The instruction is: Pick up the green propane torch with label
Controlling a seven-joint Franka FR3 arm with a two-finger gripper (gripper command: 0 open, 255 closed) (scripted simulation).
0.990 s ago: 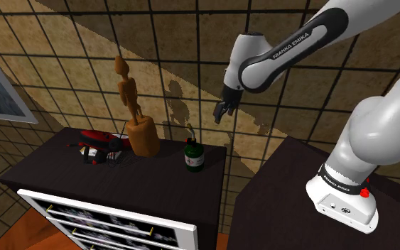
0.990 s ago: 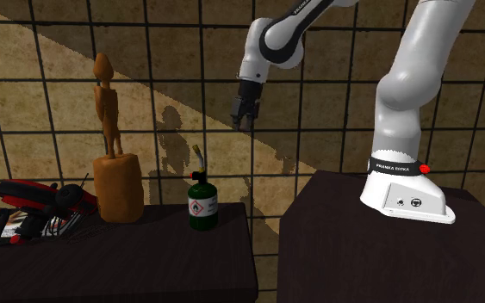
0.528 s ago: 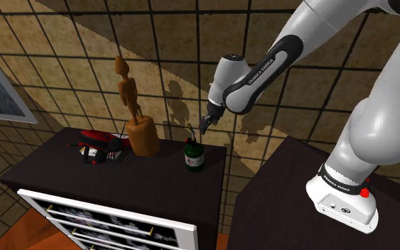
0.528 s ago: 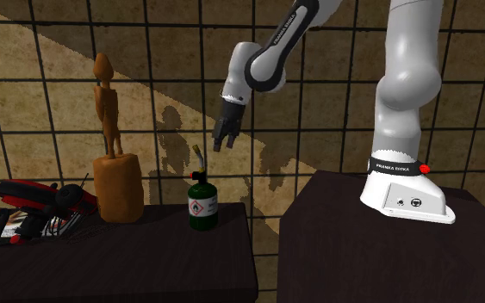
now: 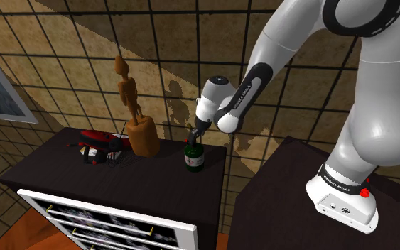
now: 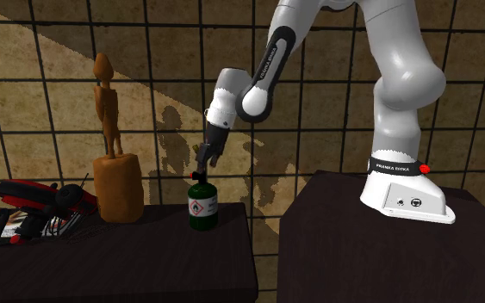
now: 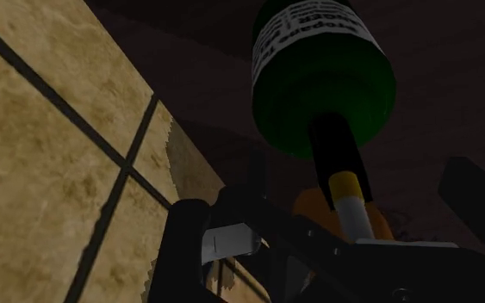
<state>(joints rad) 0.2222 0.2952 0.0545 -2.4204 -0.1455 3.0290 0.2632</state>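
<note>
Black gripper [image 6: 203, 162], fingers apart and holding nothing, poised at the nozzle tip of the propane torch [image 6: 202, 209]. The torch stands upright on a dark cabinet top [image 6: 128, 258], near its edge toward the stand. This looks like the final approach; next, lower around the neck and close. Dark green bottle, white label, black neck, pale yellow-banded nozzle.

Upright green propane torch [image 6: 202, 207], white label, on dark cabinet top [image 6: 146, 258]
</note>
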